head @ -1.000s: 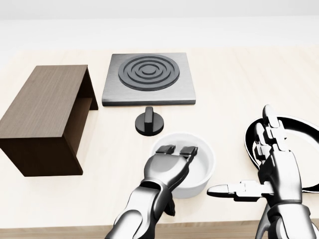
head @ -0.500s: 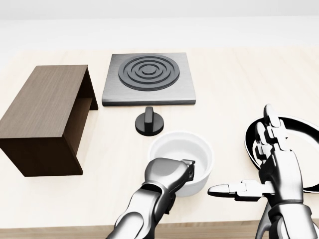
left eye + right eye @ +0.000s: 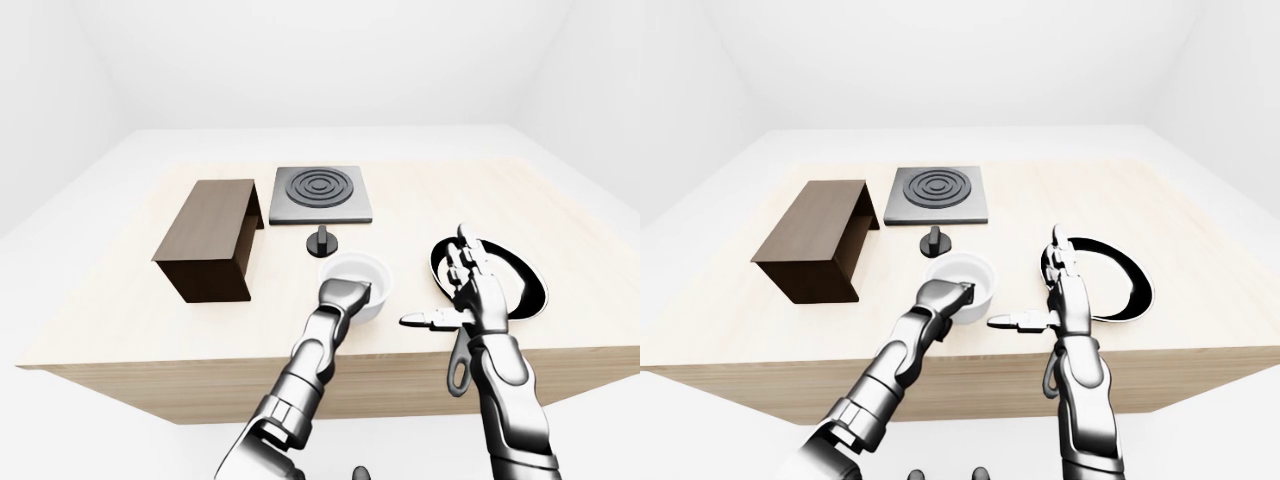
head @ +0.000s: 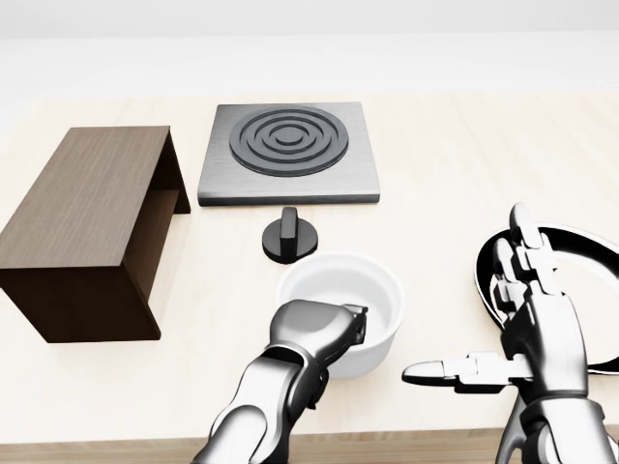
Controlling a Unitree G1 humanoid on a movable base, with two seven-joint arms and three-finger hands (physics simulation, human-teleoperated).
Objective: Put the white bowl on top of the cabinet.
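The white bowl (image 4: pixel 340 288) stands on the light wooden table (image 4: pixel 464 164), low in the middle of the head view. My left hand (image 4: pixel 350 322) is shut on the bowl's lower left rim, fingers curled over the rim into it. The dark brown cabinet (image 4: pixel 87 217) lies on the table at the left, its open side facing right and its flat top bare. My right hand (image 4: pixel 503 329) is open and empty at the lower right, thumb pointing left, to the right of the bowl and apart from it.
A grey stove plate (image 4: pixel 288 150) with dark rings lies above the bowl. A black knob (image 4: pixel 289 238) stands between them, close to the bowl's upper rim. A black pan (image 4: pixel 590 242) lies at the right, partly behind my right hand. The table's near edge (image 3: pixel 330 365) is just below the bowl.
My left hand's fingers have curled shut over the bowl's rim. The bowl has shifted a little to the left. The right hand has not moved.
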